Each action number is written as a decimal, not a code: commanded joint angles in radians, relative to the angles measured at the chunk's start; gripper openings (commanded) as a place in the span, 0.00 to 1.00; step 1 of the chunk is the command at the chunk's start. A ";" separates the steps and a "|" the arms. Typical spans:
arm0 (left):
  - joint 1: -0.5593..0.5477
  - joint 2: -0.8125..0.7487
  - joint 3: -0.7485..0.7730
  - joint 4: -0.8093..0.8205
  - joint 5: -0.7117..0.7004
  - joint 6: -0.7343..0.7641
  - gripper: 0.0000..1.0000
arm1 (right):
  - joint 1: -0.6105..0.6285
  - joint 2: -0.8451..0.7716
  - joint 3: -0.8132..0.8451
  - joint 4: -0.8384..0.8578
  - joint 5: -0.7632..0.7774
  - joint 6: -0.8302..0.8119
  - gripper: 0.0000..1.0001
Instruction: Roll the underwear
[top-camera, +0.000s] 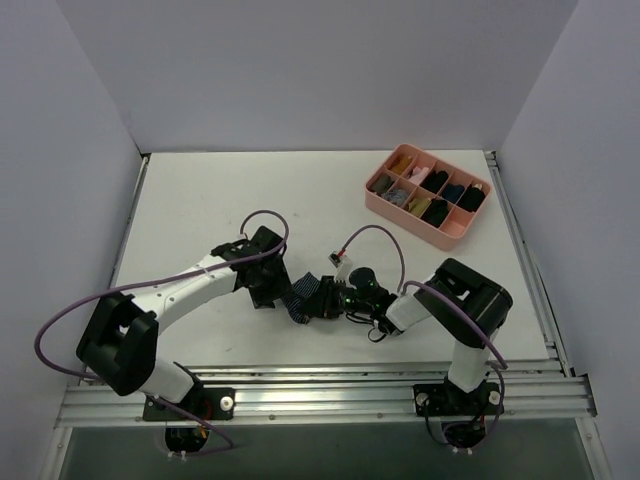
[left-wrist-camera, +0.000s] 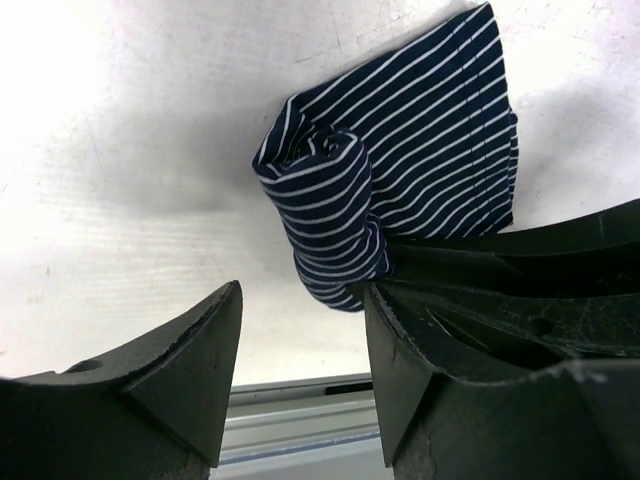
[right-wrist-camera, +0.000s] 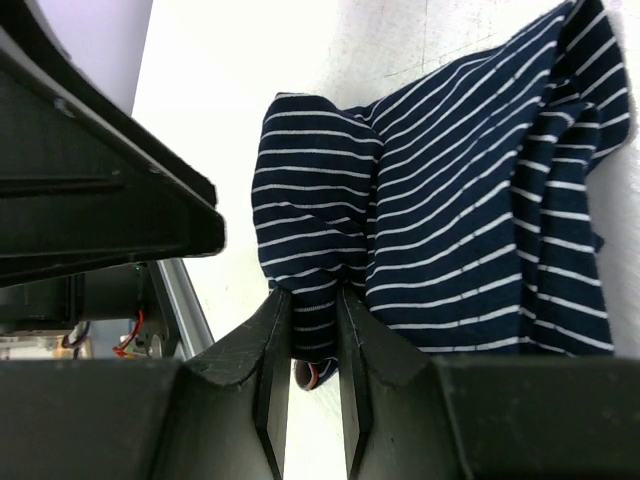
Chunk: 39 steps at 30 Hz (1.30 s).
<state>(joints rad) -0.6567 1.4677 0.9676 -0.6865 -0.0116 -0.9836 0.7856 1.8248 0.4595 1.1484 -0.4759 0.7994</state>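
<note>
From the top external view, the underwear (top-camera: 304, 298) lies on the white counter (top-camera: 200, 200) near its front edge, midway between the two arms, a small dark striped bundle. The left end effector (top-camera: 272, 287) sits just to its left and the right end effector (top-camera: 335, 299) meets it from the right, so the two tools face each other across the cloth. A pink divided tray (top-camera: 410, 221) stands well apart at the far right of the counter, with small rolled bundles (top-camera: 436, 183) in several of its compartments. In the left wrist view, the left end effector (left-wrist-camera: 302, 300) has its jaws standing clearly apart with nothing between them; only bare counter (left-wrist-camera: 120, 150) shows in the gap. The underwear (left-wrist-camera: 420, 140) lies just beyond the fingertips: its near part is curled into a loose roll, its far part lies flat, and the lower end of the roll comes close to the right-hand finger (left-wrist-camera: 420, 380). The black body of the right end effector (left-wrist-camera: 540, 260) reaches in from the right onto the cloth. In the right wrist view, the right end effector (right-wrist-camera: 312, 300) is nearly closed and pinches a fold of the underwear (right-wrist-camera: 460, 200) between its fingers (right-wrist-camera: 268, 380); a sliver of reddish edge shows in the narrow gap. The rest of the navy pinstriped cloth spreads away over the counter (right-wrist-camera: 240, 60), bunched at the left, where the left end effector (right-wrist-camera: 100, 170) looms dark beside it.
</note>
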 joint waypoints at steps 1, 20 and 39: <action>0.006 0.036 0.037 0.053 -0.010 0.049 0.60 | -0.040 0.120 -0.085 -0.374 0.063 -0.072 0.00; 0.006 0.218 0.056 0.108 -0.047 0.008 0.62 | -0.065 0.202 -0.078 -0.345 0.006 -0.055 0.00; -0.038 0.350 0.138 -0.136 -0.094 -0.041 0.03 | -0.008 -0.298 0.246 -1.077 0.367 -0.319 0.41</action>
<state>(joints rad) -0.6827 1.7470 1.1023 -0.6701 -0.0399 -1.0294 0.7620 1.5978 0.6598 0.4316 -0.3241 0.6174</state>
